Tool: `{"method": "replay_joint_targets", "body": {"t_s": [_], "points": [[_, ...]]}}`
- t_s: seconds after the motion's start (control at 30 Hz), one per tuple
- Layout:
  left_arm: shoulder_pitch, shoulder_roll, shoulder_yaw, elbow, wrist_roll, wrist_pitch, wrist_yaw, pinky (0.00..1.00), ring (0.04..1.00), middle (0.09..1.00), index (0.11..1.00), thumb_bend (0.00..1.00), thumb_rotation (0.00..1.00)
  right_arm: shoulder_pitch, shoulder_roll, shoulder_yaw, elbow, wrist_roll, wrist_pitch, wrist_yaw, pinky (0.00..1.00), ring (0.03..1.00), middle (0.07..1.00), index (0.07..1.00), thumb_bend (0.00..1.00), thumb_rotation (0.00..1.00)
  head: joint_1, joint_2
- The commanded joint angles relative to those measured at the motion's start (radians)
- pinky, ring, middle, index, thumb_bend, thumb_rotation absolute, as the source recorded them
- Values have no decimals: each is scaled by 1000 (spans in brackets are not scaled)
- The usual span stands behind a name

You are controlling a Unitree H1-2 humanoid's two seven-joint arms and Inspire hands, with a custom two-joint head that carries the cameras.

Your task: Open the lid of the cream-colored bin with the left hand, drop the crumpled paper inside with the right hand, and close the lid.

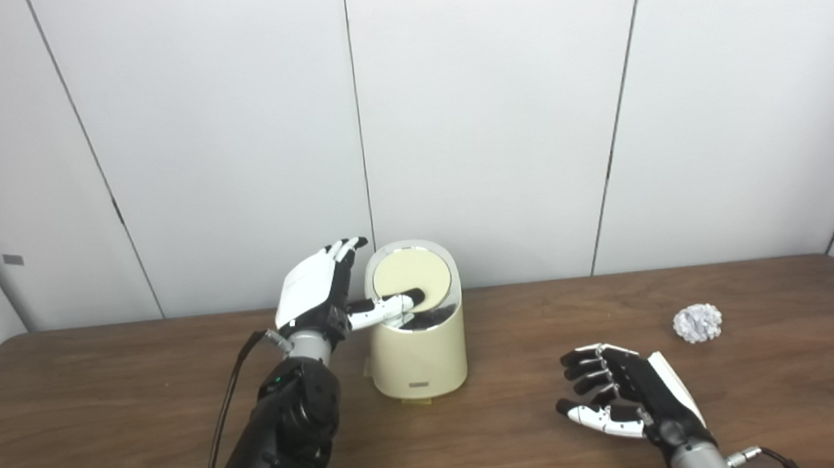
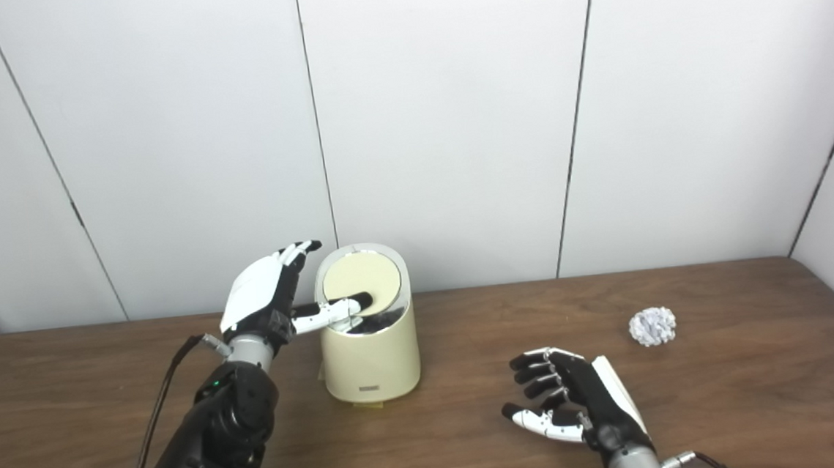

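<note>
A cream-colored bin (image 1: 418,351) is shown upright on the brown worktop (image 1: 106,402), left of centre and close to the white panelled wall (image 1: 496,111). Its round lid (image 1: 411,272) is shut, with a dark, shiny rim visible beneath the near edge. The left hand (image 1: 318,288) is raised just beside the bin's left side; its fingers (image 1: 344,248) are extended upward and apart, and its thumb is laid across the lower part of the lid, touching it. Nothing is grasped by this hand. The right hand (image 2: 572,399) is seen near the front edge of the worktop, palm facing left, its fingers loosely curled, apart and empty. The crumpled paper (image 2: 652,326) is seen lying on the worktop to the right, apart from the right hand and well apart from the bin.
</note>
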Motion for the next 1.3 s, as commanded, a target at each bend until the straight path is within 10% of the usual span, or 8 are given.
{"method": "replay_joint_targets", "body": {"t_s": [0.0,0.6,0.93,1.07,1.17,1.27], "points": [[-65,21,-24,-13,55,-27,30,1000,1000,973,958,1000,359,9,-3,11,1,-1,25,31,533,596,633,630,357,0,-2,0],[-105,146,-296,21,528,9,71,1000,1000,1000,1000,1000,245,12,-1,14,-16,-4,30,34,543,606,639,637,354,0,-4,11],[-111,154,-300,47,610,5,39,1000,1000,999,1000,726,66,13,-2,22,-28,-13,43,35,542,604,637,639,351,0,-4,13],[-93,139,-243,25,530,-16,60,1000,1000,986,989,975,338,13,-4,20,-28,-9,42,36,537,599,636,635,349,0,-3,16],[-95,130,-216,16,508,-29,81,1000,998,964,966,830,867,13,-6,18,-27,-6,40,37,536,598,636,635,349,0,0,12],[-112,121,-189,-5,484,-30,68,1000,988,954,955,800,986,14,-4,15,-23,1,39,36,536,600,636,635,354,0,1,10]]}}
